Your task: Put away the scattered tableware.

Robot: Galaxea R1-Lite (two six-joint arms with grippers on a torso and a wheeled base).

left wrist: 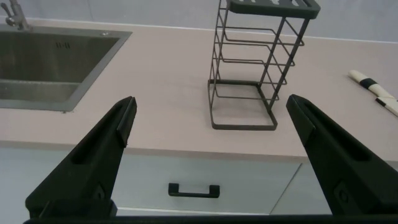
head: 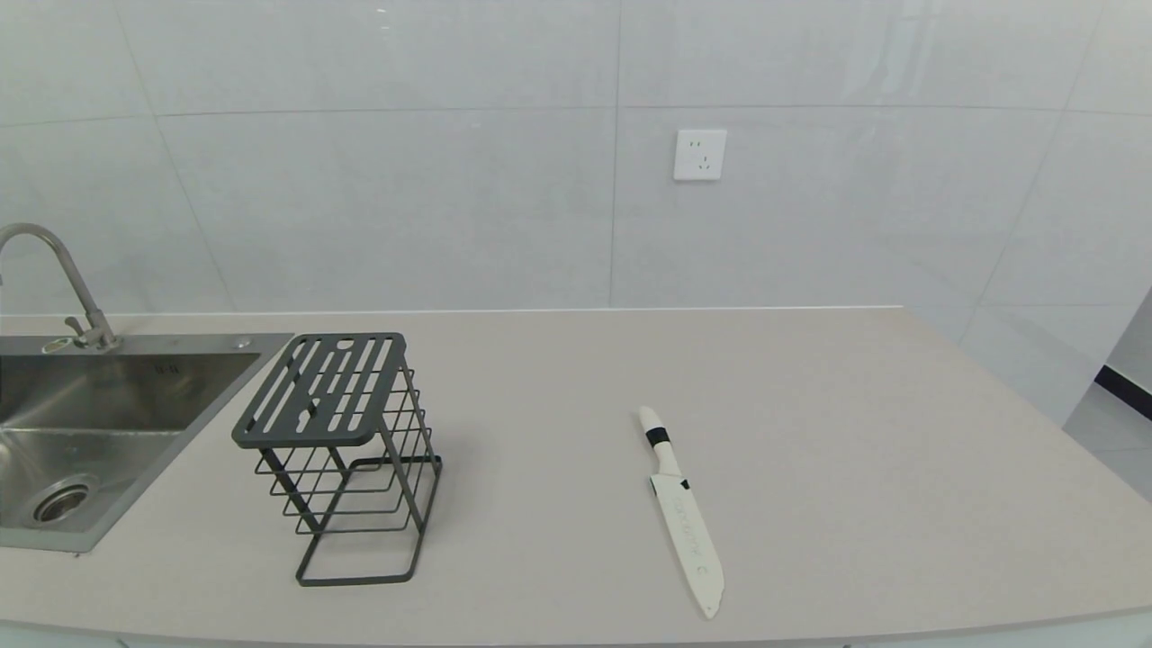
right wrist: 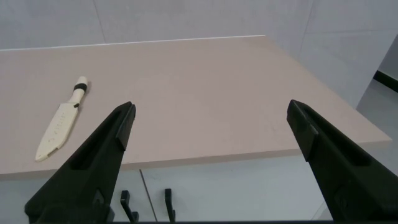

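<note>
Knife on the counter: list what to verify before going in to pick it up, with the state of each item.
1. Knife lies flat on the counter, with nothing touching it: ok.
2. Right gripper open and empty: ok.
3. Left gripper open and empty: ok.
4. Rack upright, nothing lying on its slotted top: ok.
5. Handle turned toward the robot: not ok; it points at the wall and the blade tip at the near edge.
6. Which slot fits the blade: cannot tell.
</note>
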